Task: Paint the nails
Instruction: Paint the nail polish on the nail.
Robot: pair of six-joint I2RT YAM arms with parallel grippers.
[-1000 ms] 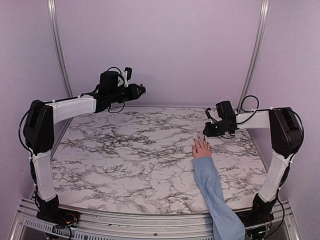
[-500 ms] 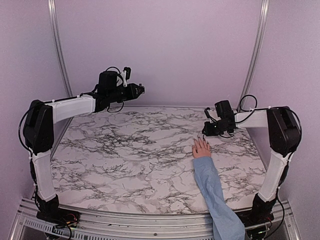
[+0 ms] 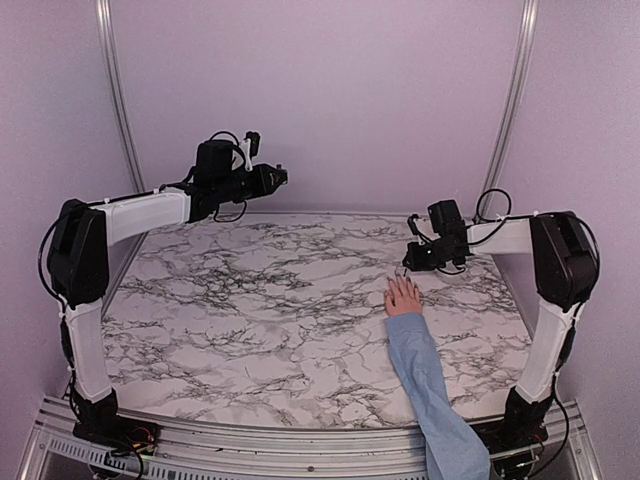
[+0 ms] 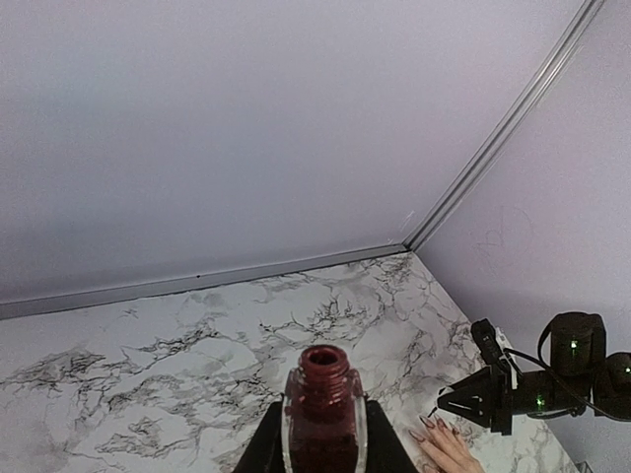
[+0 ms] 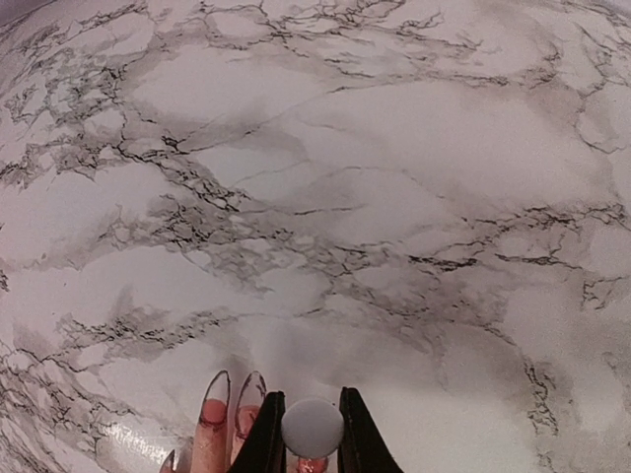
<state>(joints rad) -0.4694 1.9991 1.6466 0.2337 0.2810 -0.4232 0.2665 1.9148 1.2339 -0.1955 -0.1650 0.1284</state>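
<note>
We find a light-blue sleeve (image 3: 425, 380) entering over the near edge of the marble surface (image 3: 250, 300) on the right side. It lies flat and runs away from the arm bases. At its end a small pinkish hand (image 3: 403, 298) rests palm down on the surface, fingers pointing toward the back wall (image 3: 350, 100).

The nails (image 5: 216, 387) are at the far tips of those fingers. They are long and pointed, and in the right wrist view two of them show a reddish tint.

The right claw (image 3: 404, 268) hangs just above the fingertips, its arm reaching in from the right. Its fingers (image 5: 267, 435) are pressed against a white round cap (image 5: 313, 426), pinching it from both sides. This is probably the top of a brush, though the view hides whatever lies below it. We cannot tell whether anything touches a nail.

Farther back and well apart to the left, the left claw (image 3: 274, 178) is raised high above the surface. It pinches a small bottle (image 4: 323, 414), held upright with the neck open. The neck and the glass both show dark red.
</note>
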